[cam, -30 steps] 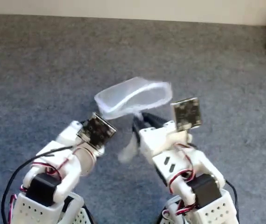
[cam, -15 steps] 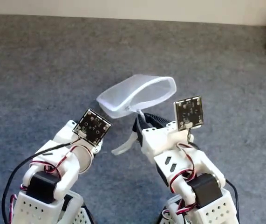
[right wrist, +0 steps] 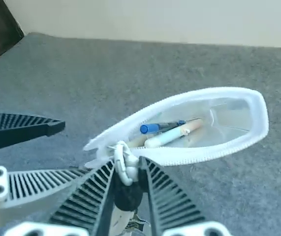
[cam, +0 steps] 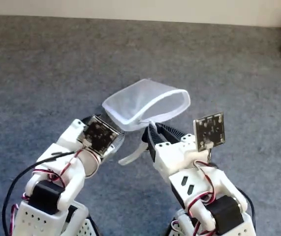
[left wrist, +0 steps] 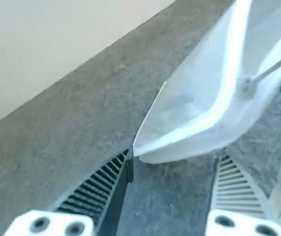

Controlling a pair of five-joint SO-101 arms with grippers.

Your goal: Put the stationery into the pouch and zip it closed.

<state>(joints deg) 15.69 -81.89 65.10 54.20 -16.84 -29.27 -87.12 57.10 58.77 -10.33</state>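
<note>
The translucent white pouch is held over the grey carpet just ahead of the two arms, with its zip undone and its mouth gaping. A blue-capped pen and a pale marker are seen inside it. Its white zipper pull is pinched by the right gripper. The left gripper is spread wide, with one finger at either side of the pouch's corner.

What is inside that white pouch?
The pouch gapes open: a blue-capped pen and a pale pen lie inside. Anything beneath them is hidden by the near rim.
</note>
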